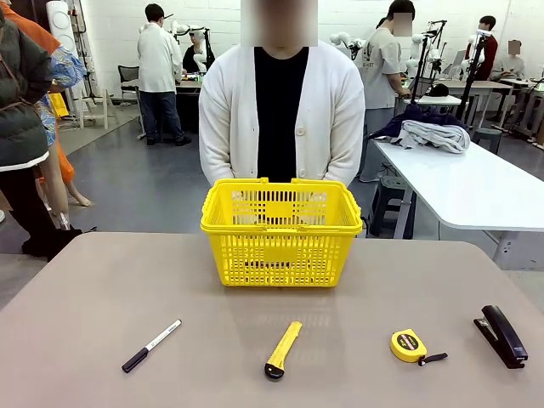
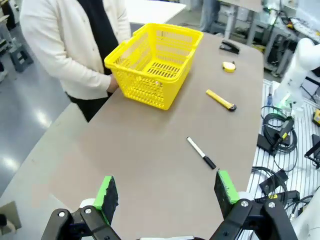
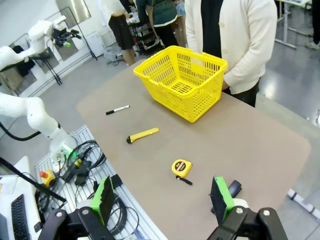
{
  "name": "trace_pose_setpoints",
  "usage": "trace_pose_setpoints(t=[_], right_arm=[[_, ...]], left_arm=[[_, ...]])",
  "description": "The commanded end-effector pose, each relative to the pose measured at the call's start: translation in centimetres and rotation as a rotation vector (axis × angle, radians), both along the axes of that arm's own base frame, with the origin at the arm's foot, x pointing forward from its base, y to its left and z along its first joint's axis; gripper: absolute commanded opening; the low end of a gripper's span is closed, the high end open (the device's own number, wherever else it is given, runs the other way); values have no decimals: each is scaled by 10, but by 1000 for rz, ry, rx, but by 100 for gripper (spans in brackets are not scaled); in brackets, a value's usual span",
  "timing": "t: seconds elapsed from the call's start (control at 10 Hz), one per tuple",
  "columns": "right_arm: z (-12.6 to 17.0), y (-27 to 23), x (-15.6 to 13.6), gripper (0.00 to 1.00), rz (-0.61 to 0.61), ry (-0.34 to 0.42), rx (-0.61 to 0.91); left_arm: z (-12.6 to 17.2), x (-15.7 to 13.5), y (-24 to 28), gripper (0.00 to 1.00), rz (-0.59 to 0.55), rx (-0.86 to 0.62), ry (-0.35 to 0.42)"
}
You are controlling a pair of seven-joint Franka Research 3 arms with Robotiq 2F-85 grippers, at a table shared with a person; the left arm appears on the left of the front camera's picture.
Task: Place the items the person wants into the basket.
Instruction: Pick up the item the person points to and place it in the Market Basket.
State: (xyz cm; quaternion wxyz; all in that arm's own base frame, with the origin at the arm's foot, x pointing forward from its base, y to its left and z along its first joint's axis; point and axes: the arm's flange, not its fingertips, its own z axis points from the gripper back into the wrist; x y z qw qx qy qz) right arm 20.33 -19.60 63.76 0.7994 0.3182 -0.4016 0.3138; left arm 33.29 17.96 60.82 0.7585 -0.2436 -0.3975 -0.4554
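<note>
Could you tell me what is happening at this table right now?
Nothing is being handled yet. A person stands at the far side behind a yellow basket, which looks empty. A marker, knife, tape measure and stapler lie apart in a row on the near part of the table. The left end effector and right end effector hover open, holding nothing.

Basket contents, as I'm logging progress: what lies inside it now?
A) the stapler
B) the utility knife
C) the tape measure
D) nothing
D: the basket has a bare floor, while the tape measure, utility knife and stapler all lie on the table.
</note>
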Motion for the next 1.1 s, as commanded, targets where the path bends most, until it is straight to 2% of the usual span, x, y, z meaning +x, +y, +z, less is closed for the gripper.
trace_pose_setpoints(t=[0.0,0.2,0.4,0.5,1.0], right_arm=[[1,0,1,100,12,-18,16],[1,0,1,100,12,-18,16],[1,0,1,100,12,-18,16],[1,0,1,100,12,-18,16],[1,0,1,100,12,-18,16]], left_arm=[[8,-28,-19,100,64,66,-42],[13,-35,-21,100,55,82,-47],[11,-34,-20,100,43,40,-42],[21,-35,-18,100,31,67,-59],[21,-35,-18,100,31,67,-59]])
